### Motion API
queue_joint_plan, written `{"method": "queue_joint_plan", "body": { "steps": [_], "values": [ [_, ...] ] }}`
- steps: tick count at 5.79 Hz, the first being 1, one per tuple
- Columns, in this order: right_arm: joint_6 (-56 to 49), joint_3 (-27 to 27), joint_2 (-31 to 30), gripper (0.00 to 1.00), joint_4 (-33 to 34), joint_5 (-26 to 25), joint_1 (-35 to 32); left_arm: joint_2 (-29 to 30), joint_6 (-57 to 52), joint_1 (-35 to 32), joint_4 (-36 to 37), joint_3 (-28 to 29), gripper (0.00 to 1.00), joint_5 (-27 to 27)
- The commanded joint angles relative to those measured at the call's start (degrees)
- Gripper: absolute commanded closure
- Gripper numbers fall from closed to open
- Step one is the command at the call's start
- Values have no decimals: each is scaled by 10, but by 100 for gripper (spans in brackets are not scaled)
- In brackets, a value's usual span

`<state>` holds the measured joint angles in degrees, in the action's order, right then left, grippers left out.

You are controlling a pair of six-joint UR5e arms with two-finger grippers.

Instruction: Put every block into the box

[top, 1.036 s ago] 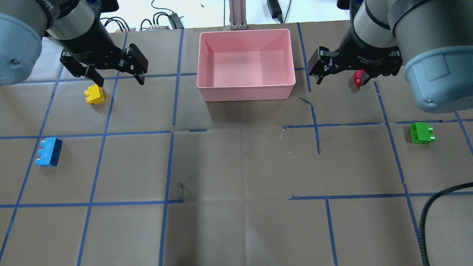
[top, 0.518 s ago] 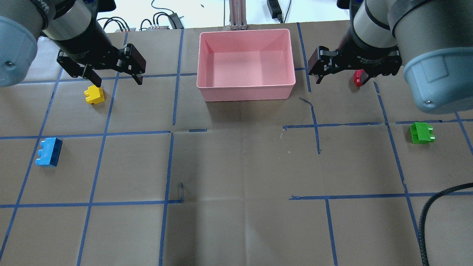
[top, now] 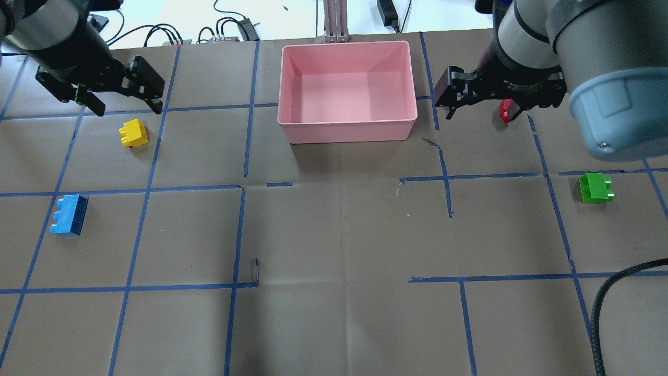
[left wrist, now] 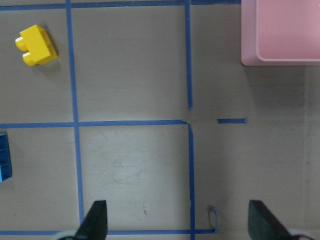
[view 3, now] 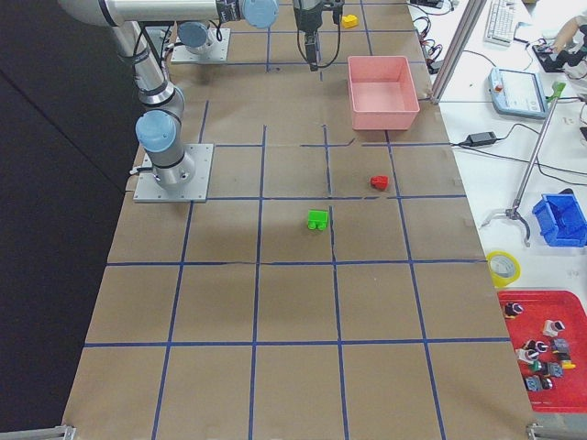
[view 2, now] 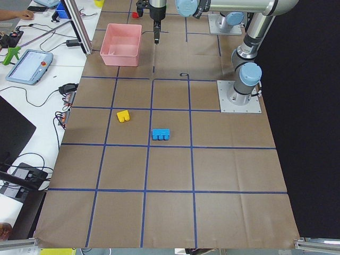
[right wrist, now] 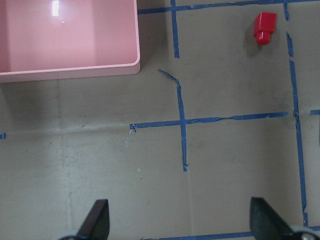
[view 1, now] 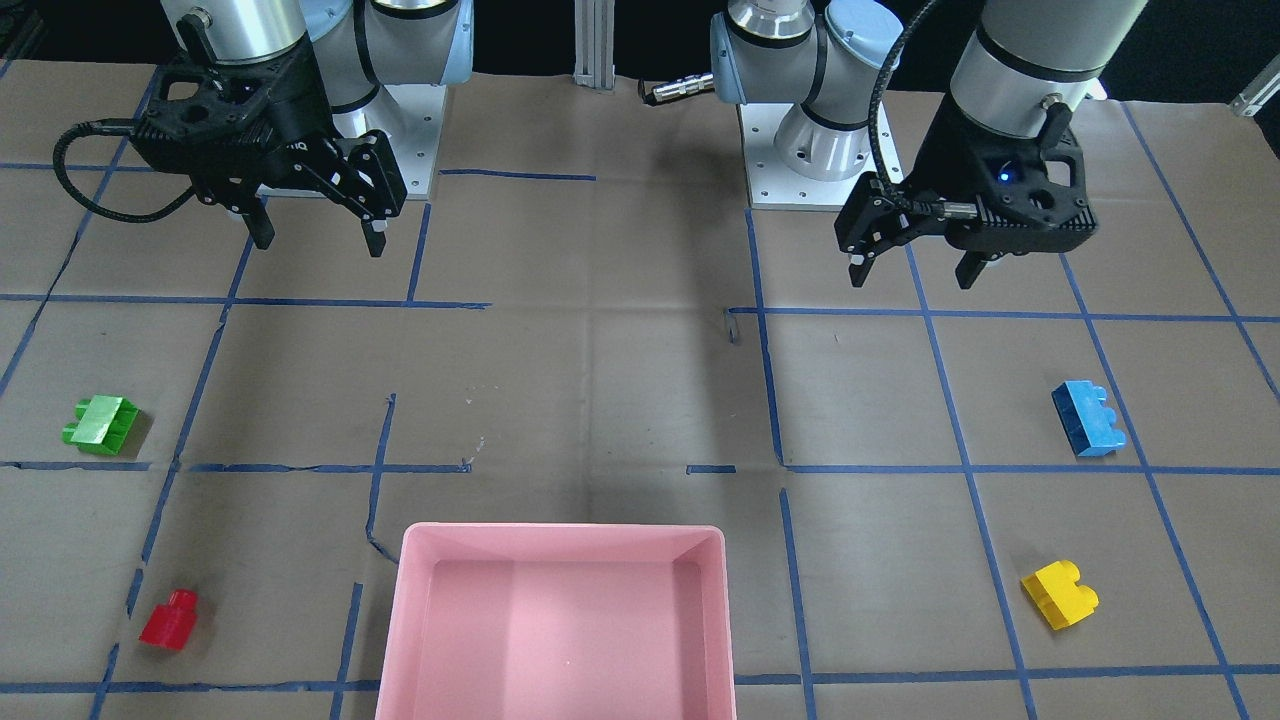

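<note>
The pink box (top: pixel 347 130) stands at the far middle of the table, with nothing in it. The yellow block (top: pixel 133 133) and the blue block (top: pixel 69 214) lie on the left. The red block (top: pixel 505 110) and the green block (top: pixel 595 188) lie on the right. My left gripper (top: pixel 128 110) is open and empty, raised above the table, just beyond the yellow block in the overhead view. My right gripper (top: pixel 480 116) is open and empty, raised, and partly covers the red block in the overhead view. The left wrist view shows the yellow block (left wrist: pixel 36 45) and the right wrist view the red block (right wrist: pixel 263 27).
Brown paper with a grid of blue tape covers the table. Cables and power bricks (top: pixel 235 26) lie beyond the far edge. A black cable (top: pixel 610 292) loops in at the near right. The arm bases (view 1: pixel 800 140) stand at the robot's side.
My left gripper has moved left, away from over the yellow block's inner side, still open. The right gripper has hardly moved. No block has moved.
</note>
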<state>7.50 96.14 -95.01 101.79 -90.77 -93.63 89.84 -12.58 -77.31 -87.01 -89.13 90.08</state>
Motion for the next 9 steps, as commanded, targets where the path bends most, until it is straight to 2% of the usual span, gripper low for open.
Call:
{"method": "queue_joint_plan", "body": {
  "steps": [1,2,3,4,6,7,8,9],
  "values": [
    [-2,-1,1,0,2,0,3,0,-125,136,6,-11,0,0],
    [-5,-1,0,0,2,-3,16,14,-138,212,10,-19,0,-1],
    [-30,-1,-1,0,-2,1,43,26,-227,272,22,-36,0,-2],
    [-43,-1,-4,0,-3,1,65,42,-264,312,70,-45,0,0],
    [-108,-1,-7,0,-3,-1,114,109,-310,336,143,-48,0,-1],
    [-121,-1,-7,0,-3,0,141,124,-305,334,145,-53,0,-3],
    [-140,1,-7,0,-6,0,161,130,-274,330,148,-75,0,-15],
    [-164,2,-6,0,-9,3,194,140,-259,330,191,-105,0,-33]
  ]
}}
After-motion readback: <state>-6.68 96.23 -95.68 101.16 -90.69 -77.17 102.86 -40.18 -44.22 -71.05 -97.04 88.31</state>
